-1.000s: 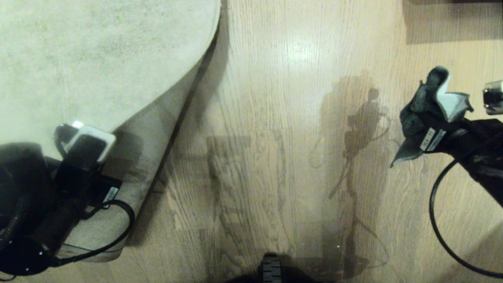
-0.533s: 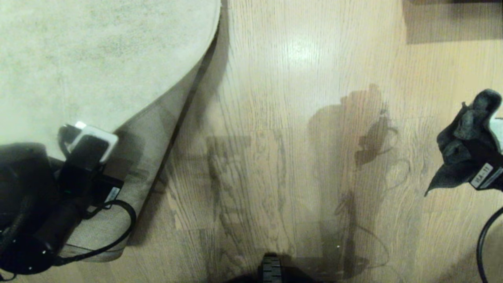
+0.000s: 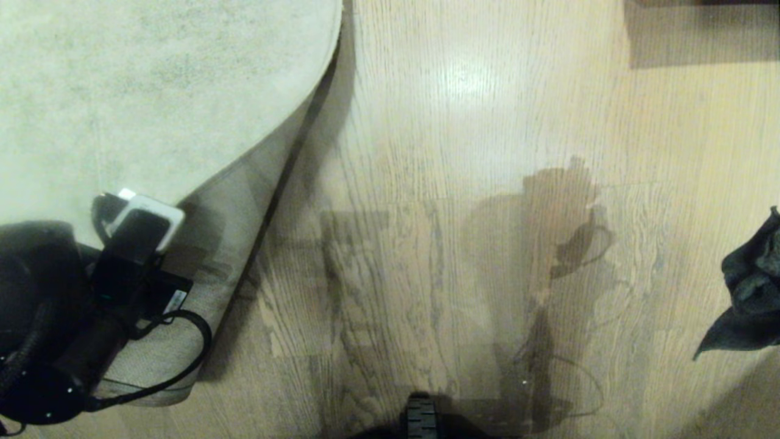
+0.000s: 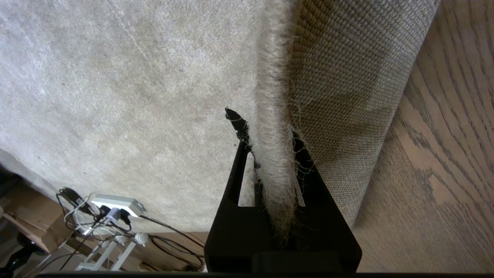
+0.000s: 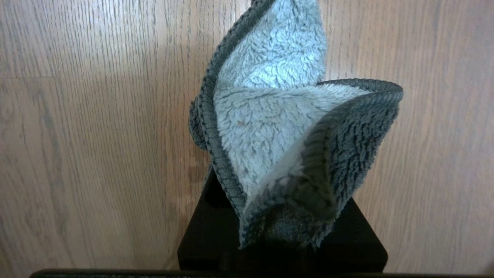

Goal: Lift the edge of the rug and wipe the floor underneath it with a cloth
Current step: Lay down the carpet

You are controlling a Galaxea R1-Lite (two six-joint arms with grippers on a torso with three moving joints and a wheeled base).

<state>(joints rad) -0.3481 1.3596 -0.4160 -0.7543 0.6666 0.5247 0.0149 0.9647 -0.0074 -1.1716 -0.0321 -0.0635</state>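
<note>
So the left hand [image 4: 270,154] is clamped on the rug edge [image 4: 272,116], one black finger on the pile side and one on the woven backing, with the frayed fringe running down between them. The corner is peeled up and folded back, so the beige backing [image 3: 207,256] faces up beside the hand while the rest of the rug [image 3: 152,79] lies flat beyond it. Just past the fold, on the side away from the hand, is the bare wood-grain floor [image 3: 426,152] (shiny, with a bright glare spot).

The right hand [image 5: 285,231] is pinched on the cloth [image 5: 278,127], which bunches up out of its fingers, dark grey on one face and pale fluffy blue-grey on the other. It hangs over bare floor, well apart from the rug, and only its dark folds show at the head view's right edge [image 3: 752,292].

Past the rug on the left hand's side there's a white power strip [image 4: 115,202] with tangled cables.
</note>
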